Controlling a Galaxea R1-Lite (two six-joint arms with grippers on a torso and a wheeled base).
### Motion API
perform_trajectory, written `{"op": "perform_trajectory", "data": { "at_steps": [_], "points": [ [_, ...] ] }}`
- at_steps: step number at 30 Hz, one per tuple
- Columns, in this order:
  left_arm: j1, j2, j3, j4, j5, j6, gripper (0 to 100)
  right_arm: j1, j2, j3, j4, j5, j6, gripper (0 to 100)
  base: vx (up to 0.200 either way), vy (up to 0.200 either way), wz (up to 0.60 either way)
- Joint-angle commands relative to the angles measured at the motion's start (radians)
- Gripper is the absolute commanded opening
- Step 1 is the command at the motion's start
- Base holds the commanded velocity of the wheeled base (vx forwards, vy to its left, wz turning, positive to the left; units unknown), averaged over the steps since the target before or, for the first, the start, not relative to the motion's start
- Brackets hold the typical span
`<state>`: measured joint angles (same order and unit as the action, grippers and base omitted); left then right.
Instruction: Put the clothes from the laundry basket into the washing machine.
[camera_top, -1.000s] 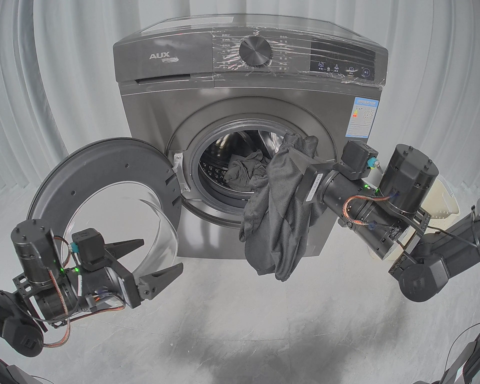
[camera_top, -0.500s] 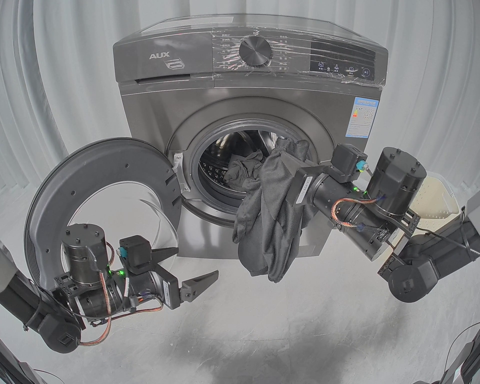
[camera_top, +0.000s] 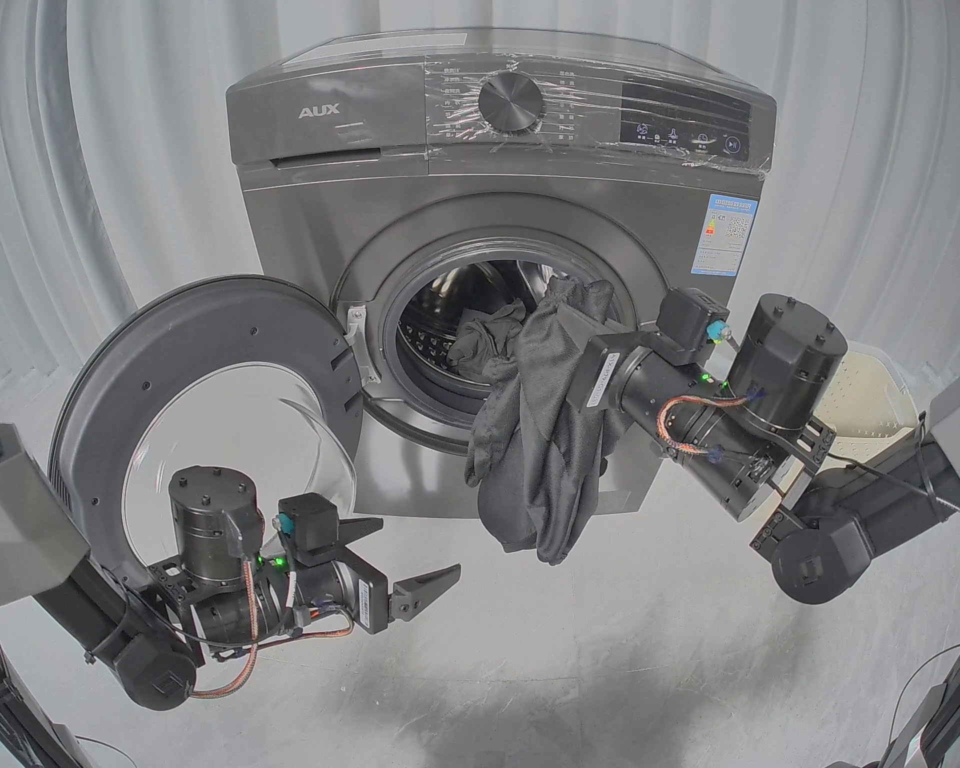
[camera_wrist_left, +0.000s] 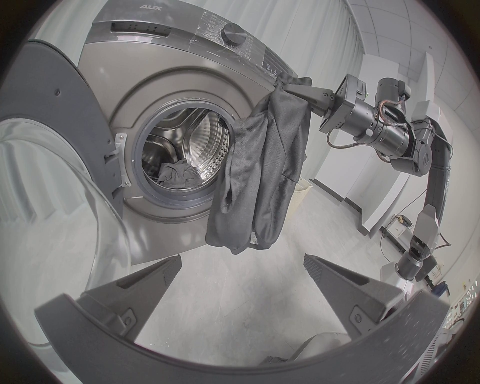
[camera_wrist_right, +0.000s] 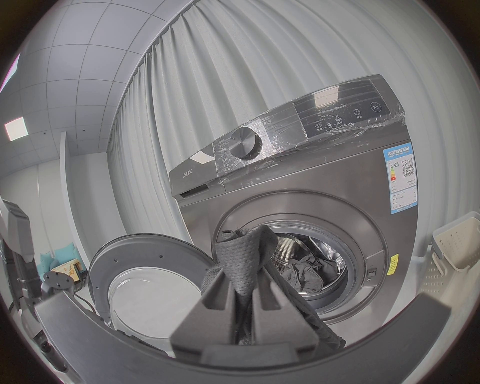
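The grey washing machine (camera_top: 330, 200) stands with its round door (camera_top: 190, 340) swung open to the left. A dark garment (camera_top: 490, 342) lies inside the drum. My right gripper (camera_wrist_right: 245, 310) is shut on a second dark grey garment (camera_top: 540, 430), held at the right side of the drum opening. This cloth hangs down past the lower rim of the opening, outside the drum. Low in front of the open door, my left gripper (camera_top: 420, 548) is open and holds nothing, its fingers pointing toward the hanging garment (camera_wrist_left: 260, 165).
A cream laundry basket (camera_top: 880, 400) sits on the floor at the machine's right side, behind my right arm. Pale curtains hang behind the machine. The grey floor in front of the machine is bare.
My left arm has swung right along the floor, from beside the door toward the machine's front, staying open. My right gripper has shifted slightly left with the garment.
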<state>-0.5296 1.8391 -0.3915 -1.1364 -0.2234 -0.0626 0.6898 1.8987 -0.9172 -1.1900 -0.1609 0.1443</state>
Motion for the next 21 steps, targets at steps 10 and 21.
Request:
{"op": "perform_trajectory", "data": {
  "at_steps": [10, 21],
  "points": [
    [-0.024, 0.187, -0.047, -0.103, -0.013, -0.002, 100, 0.008, 0.006, -0.008, -0.002, 0.000, 0.000, 0, 0.000, 0.000, 0.00],
    [-0.015, 0.327, -0.167, -0.105, -0.031, -0.069, 100, 0.033, 0.006, -0.005, -0.003, -0.002, 0.017, 0, 0.000, 0.000, 0.00]
  ]
}}
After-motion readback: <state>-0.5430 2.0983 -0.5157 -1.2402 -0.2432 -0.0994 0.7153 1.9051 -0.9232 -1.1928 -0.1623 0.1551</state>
